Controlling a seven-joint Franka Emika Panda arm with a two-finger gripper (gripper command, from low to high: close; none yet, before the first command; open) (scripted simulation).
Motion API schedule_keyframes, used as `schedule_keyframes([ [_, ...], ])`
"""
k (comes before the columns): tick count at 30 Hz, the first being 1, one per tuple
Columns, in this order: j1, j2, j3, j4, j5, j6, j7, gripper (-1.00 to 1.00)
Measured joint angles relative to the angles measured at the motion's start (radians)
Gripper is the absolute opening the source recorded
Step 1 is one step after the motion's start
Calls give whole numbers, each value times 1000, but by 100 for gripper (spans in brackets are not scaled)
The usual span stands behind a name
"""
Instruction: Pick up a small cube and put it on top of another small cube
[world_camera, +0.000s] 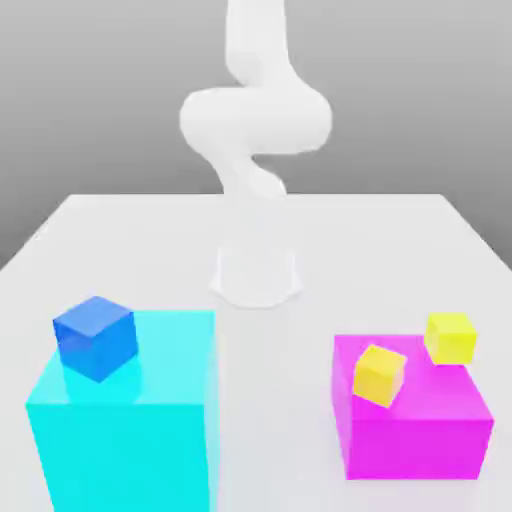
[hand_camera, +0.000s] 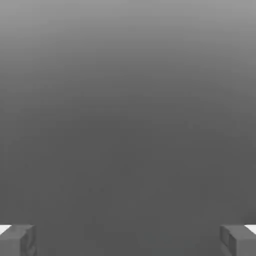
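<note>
Pincer wide open, nothing between fingers. Small blue cube sits atop cyan block; small magenta cube can't be located.

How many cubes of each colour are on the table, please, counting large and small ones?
Cyan: 1, the large cyan block
Magenta: 1, the large magenta block
Blue: 1, the small blue cube
Yellow: 2, one yellow cube and the other yellow cube
Total: 5

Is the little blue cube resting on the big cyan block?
Touching. The exterior view shows the small blue cube sitting on the top face of the cyan block, near its far corner, with no gap beneath.
</note>
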Motion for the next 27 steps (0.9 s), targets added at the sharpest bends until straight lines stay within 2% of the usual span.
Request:
schedule_keyframes([
  [6,-46,134,-70,-121,-95,105,-190,0],
  [16,-105,344,-256,-315,-221,271,-521,0],
  [22,-131,470,-391,-433,-258,377,-751,0],
  [27,-138,578,-506,-534,-233,472,-982,0],
])
